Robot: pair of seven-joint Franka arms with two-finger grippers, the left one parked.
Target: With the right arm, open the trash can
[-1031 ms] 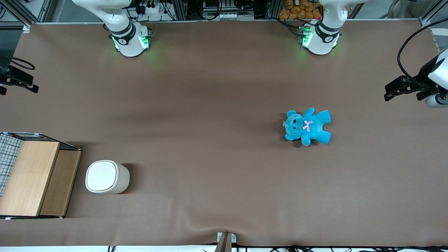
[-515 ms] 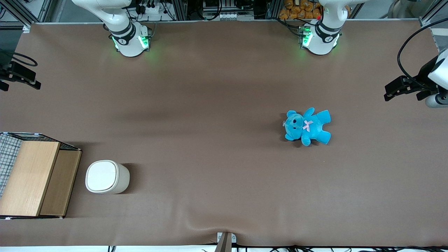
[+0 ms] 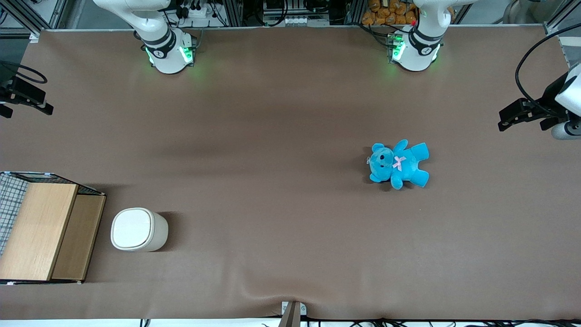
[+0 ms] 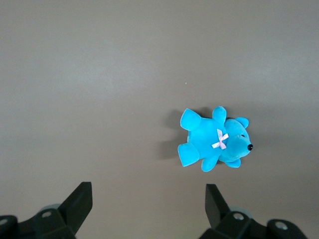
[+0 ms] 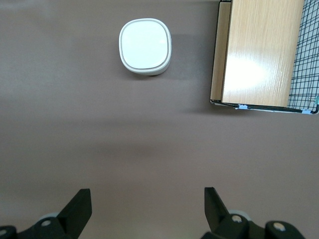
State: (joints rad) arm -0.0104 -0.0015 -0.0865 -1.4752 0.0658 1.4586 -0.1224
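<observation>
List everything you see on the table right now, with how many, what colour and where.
trash can: one, cream-white, lid shut, toward the working arm's end of the table, beside the wooden box
wooden box: one, light wood with wire mesh, at the working arm's end of the table
teddy bear: one, bright blue with a pink bow, lying toward the parked arm's end
table: one, brown covering
hand: one, black, fingers open, well above the table, apart from the trash can
</observation>
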